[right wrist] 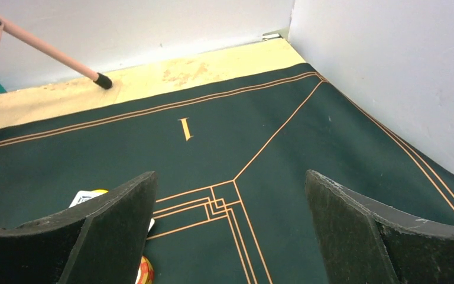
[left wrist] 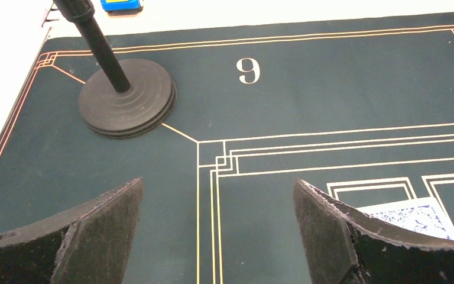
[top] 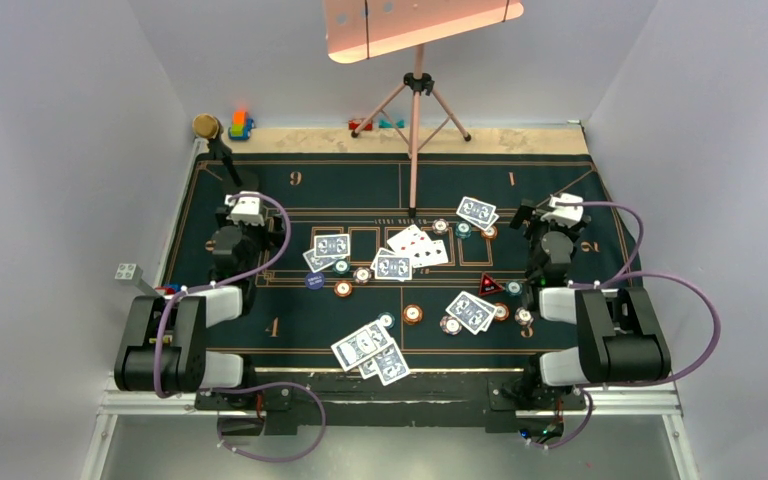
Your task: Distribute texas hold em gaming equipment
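Hard to count from top view: small chips [top: 414,314] scattered among blue-backed cards [top: 471,311] over middle and right half of the counter [top: 300,330], some tucked against or under card edges. Colours readable as orange, teal and pale; no markings legible. Card stack [top: 370,350] at near edge fanned out, lower cards partly covered. Face-up cards [top: 415,243] at centre, pips too small to read. Red-black triangular marker [top: 489,285] toward right edge; dark blue disc [top: 313,281] left of centre, lettering illegible. Left wrist view: only a card corner [left wrist: 417,216] showing, rest behind the right-hand finger [left wrist: 343,236]; black stand [left wrist: 127,97] w/ base in full, pole cut off at frame top. Right wrist view: bit of white card [right wrist: 81,198] w/ something yellow peeking past left-hand finger, plus sliver of orange chip [right wrist: 145,273] at btm edge, both mostly hidden. Left claw [left wrist: 217,195]: spread wide, nothing between, touching nothing, over bare felt toward far left corner by the printed 9. Right claw [right wrist: 230,189]: spread wide too, empty, over bare felt toward far right corner by the printed 1.
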Robot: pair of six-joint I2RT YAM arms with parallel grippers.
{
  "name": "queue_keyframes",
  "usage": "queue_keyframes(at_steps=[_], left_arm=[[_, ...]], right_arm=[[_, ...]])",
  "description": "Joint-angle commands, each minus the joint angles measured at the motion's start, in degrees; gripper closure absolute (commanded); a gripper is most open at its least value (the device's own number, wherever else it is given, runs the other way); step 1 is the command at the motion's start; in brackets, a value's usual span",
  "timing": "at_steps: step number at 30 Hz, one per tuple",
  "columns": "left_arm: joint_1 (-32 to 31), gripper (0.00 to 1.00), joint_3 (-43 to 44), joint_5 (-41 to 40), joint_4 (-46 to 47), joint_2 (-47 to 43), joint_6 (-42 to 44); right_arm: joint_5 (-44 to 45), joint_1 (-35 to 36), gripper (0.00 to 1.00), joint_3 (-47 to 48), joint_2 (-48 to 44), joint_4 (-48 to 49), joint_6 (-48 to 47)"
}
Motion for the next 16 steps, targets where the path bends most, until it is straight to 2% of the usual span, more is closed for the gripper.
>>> queue_keyframes(at_steps=[1, 16], left_arm=[[0.4, 0.0, 0.7, -0.5, 0.8, -0.3, -0.6], [0.4, 0.0, 1.0, -0.7, 0.4, -0.3, -0.6]], right_arm=[[-1.2, -0.1, 0.02, -0.2, -1.0, -0.1, 0.3], [-1.2, -0.1, 0.02, -0.2, -1.0, -0.1, 0.3]])
